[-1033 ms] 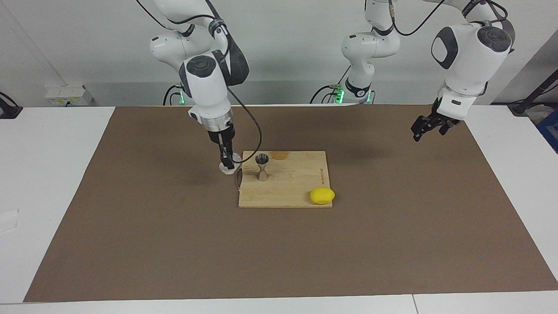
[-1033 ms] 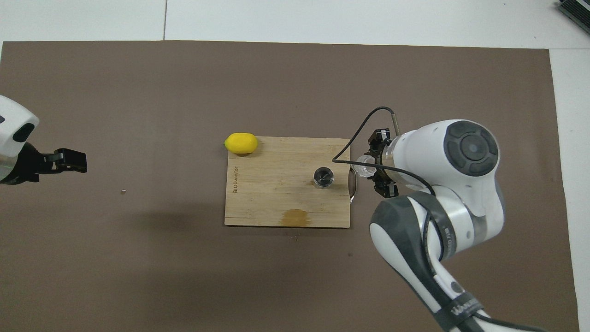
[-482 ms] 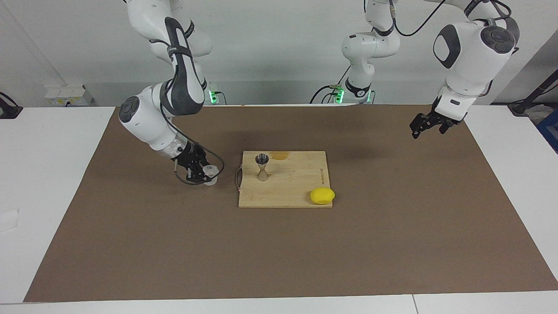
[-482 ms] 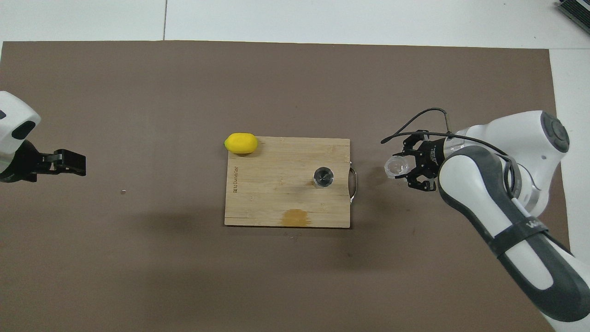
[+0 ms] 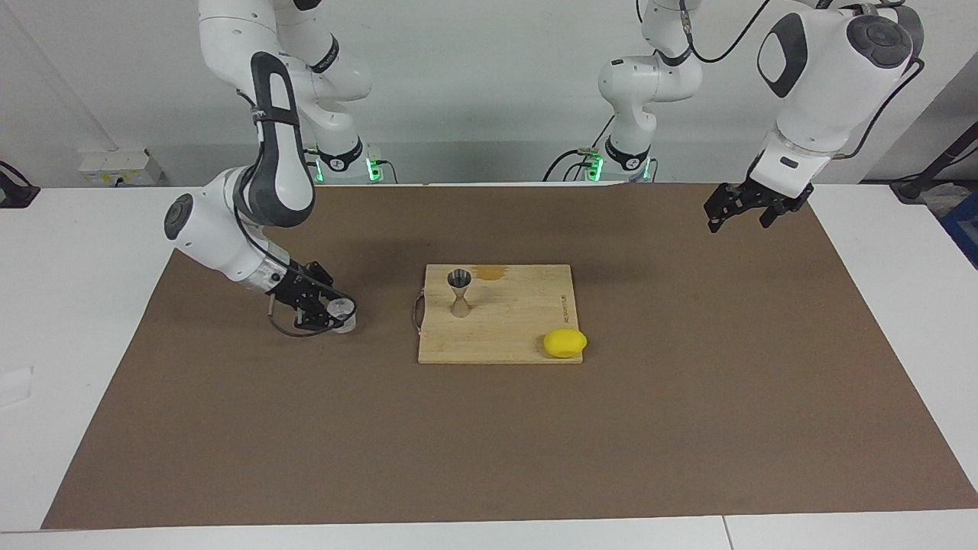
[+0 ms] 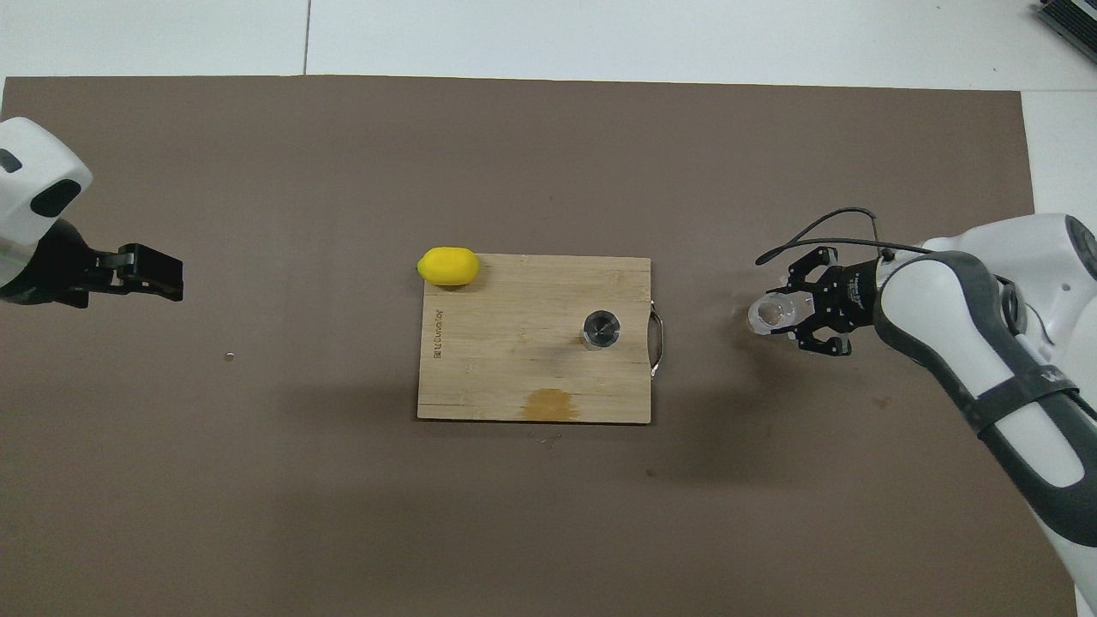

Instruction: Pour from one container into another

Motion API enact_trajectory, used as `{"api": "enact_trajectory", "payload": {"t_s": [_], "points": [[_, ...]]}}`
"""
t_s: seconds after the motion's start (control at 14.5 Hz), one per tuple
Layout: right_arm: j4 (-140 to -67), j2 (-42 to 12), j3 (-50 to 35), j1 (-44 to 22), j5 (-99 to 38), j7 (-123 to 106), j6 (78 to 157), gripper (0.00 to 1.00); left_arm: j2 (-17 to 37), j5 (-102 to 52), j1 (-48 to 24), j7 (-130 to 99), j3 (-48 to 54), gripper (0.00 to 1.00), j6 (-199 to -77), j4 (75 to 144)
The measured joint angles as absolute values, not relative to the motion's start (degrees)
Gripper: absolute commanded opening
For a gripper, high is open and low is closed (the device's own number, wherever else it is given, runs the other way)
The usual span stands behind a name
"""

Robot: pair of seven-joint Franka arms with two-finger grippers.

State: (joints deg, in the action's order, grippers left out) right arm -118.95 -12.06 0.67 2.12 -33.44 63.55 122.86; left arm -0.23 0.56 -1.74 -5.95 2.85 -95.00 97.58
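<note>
The right gripper [image 5: 330,314] pinches the clear cup [image 5: 341,312] low over the mat, well apart from the jigger [image 5: 459,292] on the cutting board [image 5: 497,336]. Pouring looks done; setting down comes next. The left gripper [image 5: 737,211] waits, fingers wide open.

the clear cup [image 5: 341,312] [image 6: 771,314] is small, short and see-through, cylindrical, with its open mouth up. it is low at the brown desk mat [image 5: 489,428] toward the right arm's end, well apart from the wooden board [image 5: 512,336], between the fingers of the right end effector [image 5: 321,313] [image 6: 806,313]; whether its base touches the mat cannot be told. the metal jigger [image 5: 459,292] [image 6: 601,329] is grey-silver, hourglass-shaped, two cones joined at a narrow waist. it stands upright on the board, near the edge with the handle, its upper cone open.
</note>
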Motion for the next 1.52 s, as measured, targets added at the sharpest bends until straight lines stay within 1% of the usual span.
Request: {"api": "enact_trajectory", "payload": {"t_s": [0.07,0.14,0.21,0.28,0.34,0.41,0.48,0.76,1.03,1.31,1.52], "points": [[-119.0,-12.1,0.7,3.1,-33.4,62.3,122.2,0.26,0.1,0.5,-1.8,-6.2,2.8,1.0,-95.4,97.4],[-119.0,-12.2,0.7,3.8,-33.4,61.3,121.7,0.35,0.3,0.5,-1.8,-6.4,2.7,1.0,-95.5,97.3],[-119.1,-12.3,0.7,4.2,-33.4,60.6,121.6,0.49,0.3,0.5,-1.8,-6.4,2.5,1.0,-95.5,97.3],[-119.3,-12.4,0.7,4.3,-33.4,60.3,121.6,0.7,0.3,0.5,-1.8,-6.4,2.4,1.0,-95.5,97.3],[-119.4,-12.6,0.6,4.3,-33.4,60.2,121.6,0.77,0.3,0.5,-1.8,-6.4,2.4,1.0,-95.5,97.3],[-119.6,-12.6,0.6,4.2,-33.4,60.2,121.6,0.89,0.3,0.5,-1.8,-6.4,2.4,1.0,-95.5,97.2],[-119.8,-12.6,0.6,4.3,-33.4,60.1,121.6,0.98,0.3,0.5,-1.8,-6.4,2.3,1.0,-95.5,97.2],[-119.9,-12.3,0.7,5.2,-33.4,57.7,121.6,1.0,0.3,0.5,-1.8,-6.5,2.1,1.0,-95.4,97.2],[-119.9,-8.7,0.8,5.7,-32.8,54.8,119.7,1.0,0.3,0.5,-1.8,-6.5,2.1,1.0,-95.4,97.2],[-119.8,-3.8,0.5,5.1,-25.5,44.2,115.0,1.0,0.3,0.5,-1.8,-6.5,2.1,1.0,-95.4,97.2],[-119.7,-1.4,0.3,1.9,-15.9,33.5,112.8,1.0,0.3,0.5,-1.8,-6.5,2.1,1.0,-95.4,97.2]]}}
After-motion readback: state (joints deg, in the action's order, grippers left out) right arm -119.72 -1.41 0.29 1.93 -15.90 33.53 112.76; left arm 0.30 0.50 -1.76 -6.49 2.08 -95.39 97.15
